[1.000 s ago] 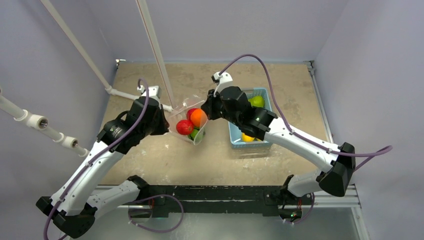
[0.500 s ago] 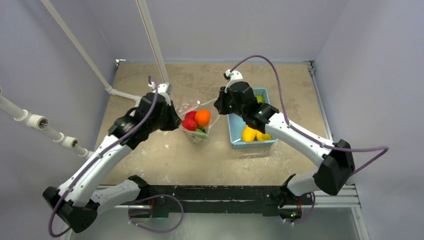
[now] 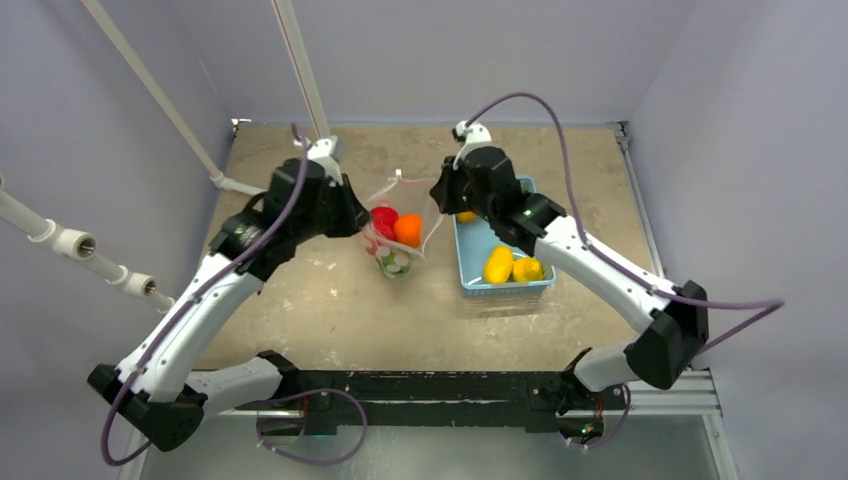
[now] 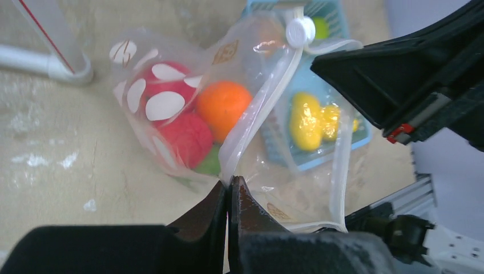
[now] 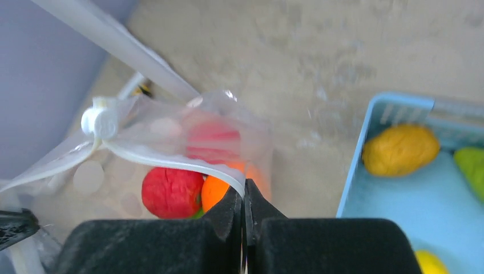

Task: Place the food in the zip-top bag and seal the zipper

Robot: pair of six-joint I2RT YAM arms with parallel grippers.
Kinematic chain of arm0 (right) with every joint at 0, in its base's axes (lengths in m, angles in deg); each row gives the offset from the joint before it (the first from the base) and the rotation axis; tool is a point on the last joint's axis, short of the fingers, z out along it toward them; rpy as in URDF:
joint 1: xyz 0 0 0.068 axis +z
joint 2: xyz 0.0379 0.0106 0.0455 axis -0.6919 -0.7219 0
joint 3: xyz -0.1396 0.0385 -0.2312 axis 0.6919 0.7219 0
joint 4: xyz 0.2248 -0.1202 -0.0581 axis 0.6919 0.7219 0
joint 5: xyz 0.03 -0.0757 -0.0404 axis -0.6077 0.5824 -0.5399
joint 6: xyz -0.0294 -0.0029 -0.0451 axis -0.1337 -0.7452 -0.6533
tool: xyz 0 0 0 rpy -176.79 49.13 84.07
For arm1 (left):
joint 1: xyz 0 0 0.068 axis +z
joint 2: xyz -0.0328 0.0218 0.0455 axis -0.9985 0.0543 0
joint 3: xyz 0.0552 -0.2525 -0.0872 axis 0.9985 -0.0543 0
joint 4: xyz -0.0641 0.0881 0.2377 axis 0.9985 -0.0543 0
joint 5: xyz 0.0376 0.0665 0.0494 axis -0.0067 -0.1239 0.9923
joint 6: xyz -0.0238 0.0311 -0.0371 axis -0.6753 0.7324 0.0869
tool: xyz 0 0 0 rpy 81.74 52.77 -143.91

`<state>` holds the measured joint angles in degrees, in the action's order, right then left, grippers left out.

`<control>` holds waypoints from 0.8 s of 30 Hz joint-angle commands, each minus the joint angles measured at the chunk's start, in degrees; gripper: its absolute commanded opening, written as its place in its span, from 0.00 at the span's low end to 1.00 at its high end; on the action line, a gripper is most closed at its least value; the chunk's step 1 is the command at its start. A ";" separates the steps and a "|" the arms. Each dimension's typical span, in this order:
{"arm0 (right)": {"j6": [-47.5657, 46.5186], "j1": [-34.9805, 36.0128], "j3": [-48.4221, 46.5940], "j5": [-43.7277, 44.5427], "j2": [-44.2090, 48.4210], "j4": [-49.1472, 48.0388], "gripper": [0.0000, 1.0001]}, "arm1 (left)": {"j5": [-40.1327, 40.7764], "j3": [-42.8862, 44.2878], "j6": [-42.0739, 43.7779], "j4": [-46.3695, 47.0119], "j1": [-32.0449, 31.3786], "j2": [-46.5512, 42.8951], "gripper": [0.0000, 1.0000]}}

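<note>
Zip-top bag [image 3: 395, 250], red and orange food [image 3: 407, 230] inside, hung over mid-tabletop toward the far edge; left hand [image 4: 229, 191] and right hand [image 5: 244, 200] each clamped on the zipper [image 4: 258, 111]; step judged sealing, mouth unsealed; next: draw the slider [image 4: 300, 31] along it.

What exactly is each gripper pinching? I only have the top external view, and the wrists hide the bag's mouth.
Observer: Left wrist view: the left gripper is shut on the zipper strip of the zip-top bag.
Operator: And the right?
Observer: Right wrist view: the right gripper is shut on a zipper strip too, away from the white slider.
Operator: Sealed?
Observer: No; the two strips spread apart from the slider.
</note>
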<state>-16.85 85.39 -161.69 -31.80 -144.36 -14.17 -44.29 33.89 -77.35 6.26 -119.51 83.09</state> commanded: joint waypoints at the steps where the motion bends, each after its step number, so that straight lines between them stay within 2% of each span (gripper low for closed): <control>1: -2.16 -0.06 -6.36 2.45 5.04 0.48 0.00 | 2.08 10.80 2.03 -6.07 0.45 -4.57 0.00; 6: -2.62 -0.24 -5.01 2.46 1.36 2.25 0.00 | 2.60 15.40 1.32 -9.56 0.46 -5.17 0.00; 13: -2.19 -0.27 -4.74 0.67 2.58 -0.41 0.00 | 1.46 12.65 -0.11 -9.04 0.45 -6.42 0.00; 15: -2.21 -0.30 -4.33 -0.07 1.84 -0.94 0.00 | 1.08 9.68 -0.87 -7.96 0.45 -7.00 0.00; 24: -0.46 -0.25 6.43 -2.93 -5.07 -9.28 0.00 | 0.69 -15.55 -6.16 3.07 0.45 -9.58 0.00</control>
<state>-17.81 85.72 -158.76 -34.40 -145.83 -19.49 -43.42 25.74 -80.76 3.68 -119.51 73.86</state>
